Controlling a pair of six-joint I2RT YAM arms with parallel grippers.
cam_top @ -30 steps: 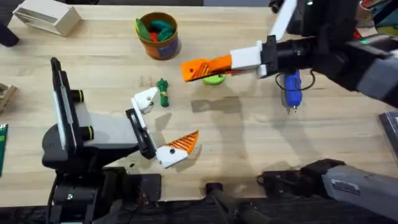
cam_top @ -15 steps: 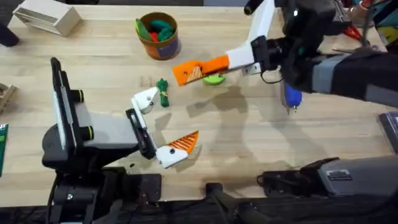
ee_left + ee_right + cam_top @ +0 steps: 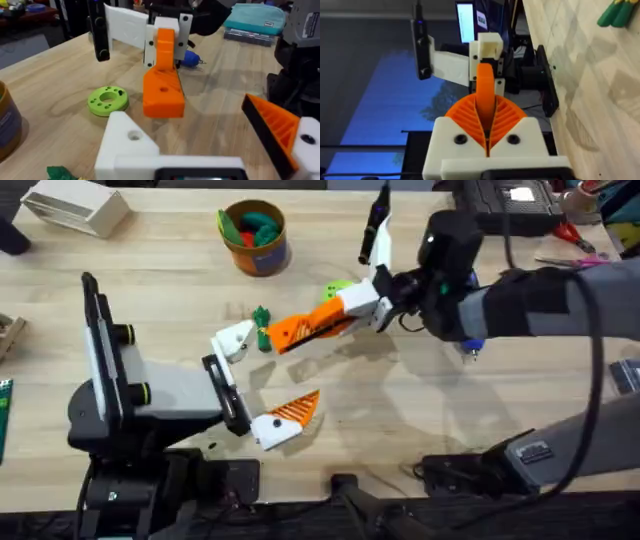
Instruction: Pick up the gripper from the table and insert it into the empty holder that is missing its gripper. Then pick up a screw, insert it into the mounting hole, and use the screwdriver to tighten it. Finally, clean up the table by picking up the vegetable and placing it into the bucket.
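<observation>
The right gripper is closed on the orange gripper, holding it above the table just beside the empty white holder. The left gripper is open, one finger bare. The vegetable lies beside the holder; the bucket stands beyond.

1. A white rectangular box was seen at the upper left of the overhead frame.
2. A teal zipped case was placed at the upper right of the left wrist frame, on a dark surface.
3. A lit screen was shown near the top centre of the right wrist frame.
</observation>
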